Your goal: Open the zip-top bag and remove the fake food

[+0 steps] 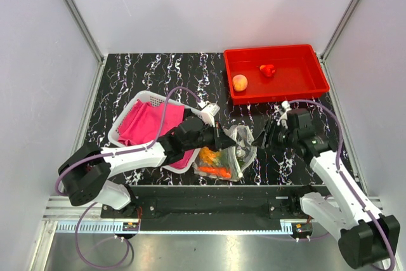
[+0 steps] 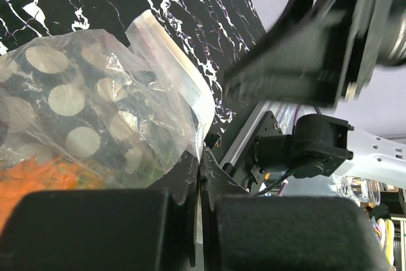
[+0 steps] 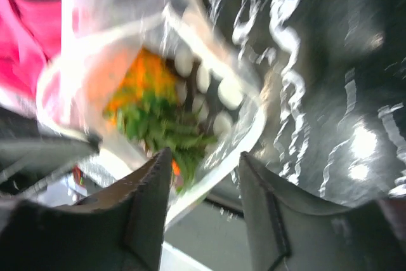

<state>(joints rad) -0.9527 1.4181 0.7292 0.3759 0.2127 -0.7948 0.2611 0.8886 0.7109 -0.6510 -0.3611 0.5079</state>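
Observation:
The zip-top bag [image 1: 229, 152] lies near the table's front edge between my two arms, clear with pale dots [image 2: 95, 93]. Orange and green fake food [image 1: 214, 157] shows inside it, and the right wrist view looks into its open mouth at those pieces [image 3: 146, 93]. My left gripper [image 1: 223, 136] is shut on the bag's edge [image 2: 202, 164]. My right gripper [image 1: 259, 132] stands open, its jaws near the bag's white zip rim [image 3: 204, 160] without pinching it. A peach-orange fruit [image 1: 240, 82] and a red piece [image 1: 268, 70] lie in the red tray [image 1: 314, 84].
A white mesh basket [image 1: 147, 98] with a pink cloth [image 1: 141, 125] sits left of the bag, partly under my left arm. The red tray stands at the back right. White walls enclose the black marbled table [image 1: 165, 71].

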